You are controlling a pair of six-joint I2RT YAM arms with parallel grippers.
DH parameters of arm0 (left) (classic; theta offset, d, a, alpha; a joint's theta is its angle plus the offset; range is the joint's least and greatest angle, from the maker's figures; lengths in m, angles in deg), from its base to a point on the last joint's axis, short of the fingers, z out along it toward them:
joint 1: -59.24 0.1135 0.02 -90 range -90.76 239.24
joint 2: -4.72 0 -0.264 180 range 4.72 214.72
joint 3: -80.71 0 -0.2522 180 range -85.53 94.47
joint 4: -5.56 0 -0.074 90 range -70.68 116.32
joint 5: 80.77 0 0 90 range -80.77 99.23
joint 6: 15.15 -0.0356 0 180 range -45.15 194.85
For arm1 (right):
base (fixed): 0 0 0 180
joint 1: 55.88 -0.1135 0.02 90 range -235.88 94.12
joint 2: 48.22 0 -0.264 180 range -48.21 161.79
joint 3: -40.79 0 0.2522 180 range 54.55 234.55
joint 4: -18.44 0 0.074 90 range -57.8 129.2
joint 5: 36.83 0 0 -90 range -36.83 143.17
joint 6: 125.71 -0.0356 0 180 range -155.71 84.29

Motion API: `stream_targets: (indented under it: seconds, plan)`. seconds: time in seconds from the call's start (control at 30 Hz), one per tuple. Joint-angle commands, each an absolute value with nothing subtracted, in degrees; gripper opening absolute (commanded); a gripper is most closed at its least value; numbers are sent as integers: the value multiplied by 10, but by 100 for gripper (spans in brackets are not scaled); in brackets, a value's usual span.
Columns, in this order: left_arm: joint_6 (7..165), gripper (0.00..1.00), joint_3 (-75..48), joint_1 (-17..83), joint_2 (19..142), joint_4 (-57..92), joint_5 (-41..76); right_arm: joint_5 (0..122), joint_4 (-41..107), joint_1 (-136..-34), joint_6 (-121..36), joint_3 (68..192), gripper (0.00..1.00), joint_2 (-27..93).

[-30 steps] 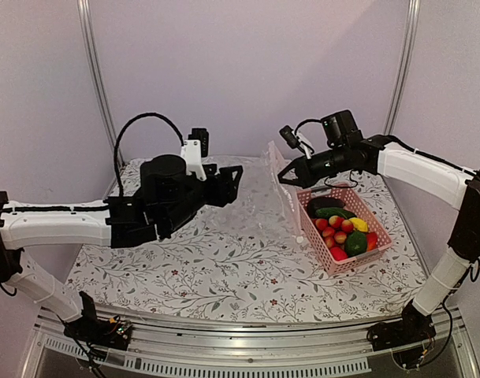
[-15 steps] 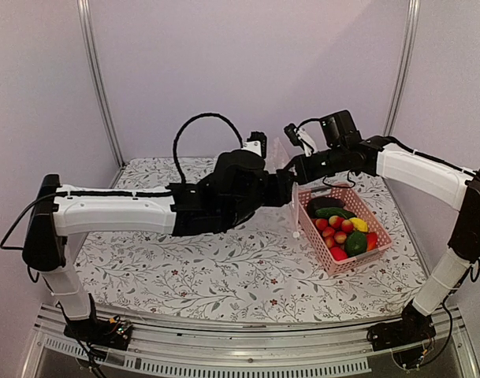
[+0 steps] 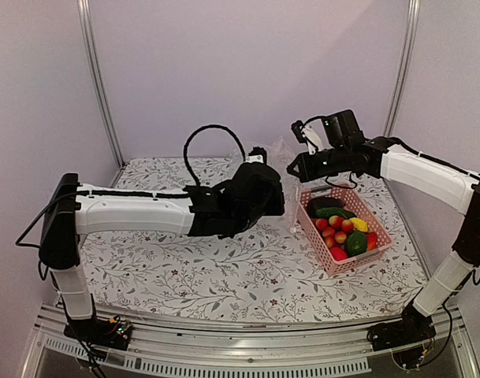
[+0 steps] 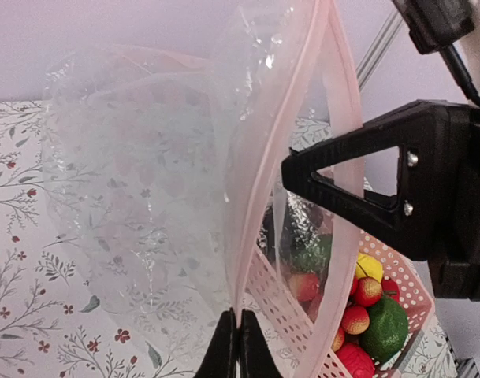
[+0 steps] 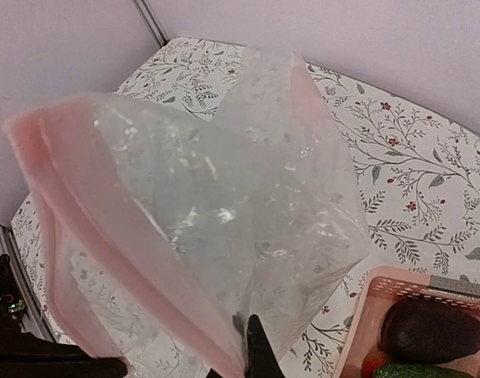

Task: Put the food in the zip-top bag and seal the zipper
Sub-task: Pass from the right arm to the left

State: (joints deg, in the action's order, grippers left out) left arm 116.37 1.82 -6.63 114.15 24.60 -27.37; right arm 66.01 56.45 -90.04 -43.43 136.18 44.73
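The clear zip-top bag (image 4: 145, 157) hangs in the air between both grippers, just left of the pink basket. In the top view only a bit of the bag (image 3: 282, 150) shows. My left gripper (image 4: 238, 340) is shut on one pink zipper (image 4: 259, 197) lip at the bag's mouth. My right gripper (image 5: 251, 350) is shut on the bag (image 5: 224, 197) at the other zipper (image 5: 113, 236) lip. The mouth gapes between the two lips. The food (image 3: 342, 228) lies in the basket: red, green, yellow and dark pieces (image 4: 366, 315). From above, the left gripper (image 3: 277, 187) and right gripper (image 3: 295, 167) are close together.
The pink slotted basket (image 3: 358, 264) stands at the right of the flowered tablecloth (image 3: 184, 268); its near wall (image 4: 283, 291) is right behind the bag. The right gripper's black body (image 4: 381, 189) is close in front of the left wrist camera. Metal frame posts (image 3: 98, 87) stand behind.
The left arm has swung right from the table's middle to the bag, and its jaws have shut on the bag's mouth edge. The right gripper moved slightly right, still holding the bag.
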Motion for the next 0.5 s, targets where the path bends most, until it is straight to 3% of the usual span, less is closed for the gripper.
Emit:
stream_targets:
  seconds: [0.0, 0.07, 0.23, 0.47]
  plan:
    - [1136, 0, -36, -63, 1088, 183, -296, 570, 562, -904, -434, 1339, 0, 431]
    - [1121, 0, -54, -64, 1076, 154, -291, 590, 562, -904, -427, 1332, 2, 430]
    - [1100, 0, -70, -68, 1067, 125, -280, 674, 553, -906, -420, 1322, 27, 425]
    - [1093, 0, -68, -75, 1071, 125, -277, 741, 561, -906, -414, 1344, 39, 448]
